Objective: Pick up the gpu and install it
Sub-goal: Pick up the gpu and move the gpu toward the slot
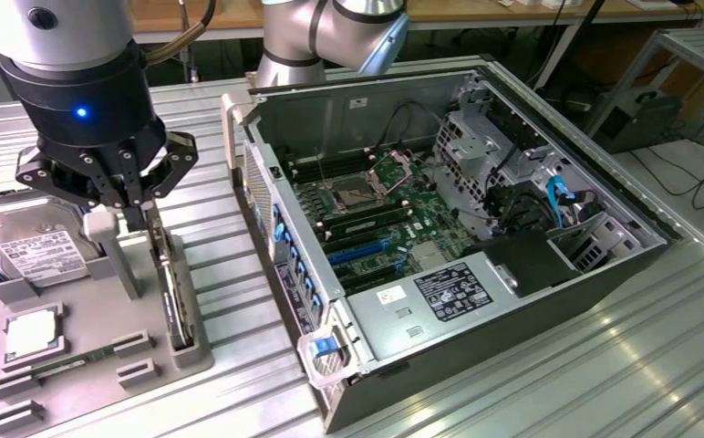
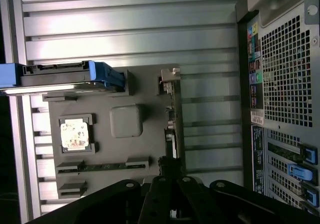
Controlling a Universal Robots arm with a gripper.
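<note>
**A:** Which step is the arm working on?

**B:** It is working on the pick-up. The black linkage-fingered gripper [image 1: 143, 214] is hanging over the flat grey plastic holder tray [image 1: 97, 319]. It is sitting right at the tray's long side, the one facing the open grey metal computer case [image 1: 327, 114].

**A:** And where is the gpu sitting?

**B:** The gpu [image 1: 172, 292], a thin, long dark expansion card with a silver metal bracket at one end, is standing on edge in a slot along that same side of the tray. By my reading it is not yet coming clear of the slot. In the wrist view the gpu [image 2: 173, 119] is running as a narrow line across the tray [image 2: 145, 149], away from the gripper [image 2: 170, 169].

**A:** What are the fingers doing?

**B:** They are drawn fully together and seem to be pinching the card's upper edge, at the end away from the bracket.

**A:** What is a lift asking for?

**B:** I am judging that it is asking for a straight pull up out of the tray's slot, keeping the card upright. A board this thin could be binding or tilting otherwise. The installing itself is not yet under way.
</note>
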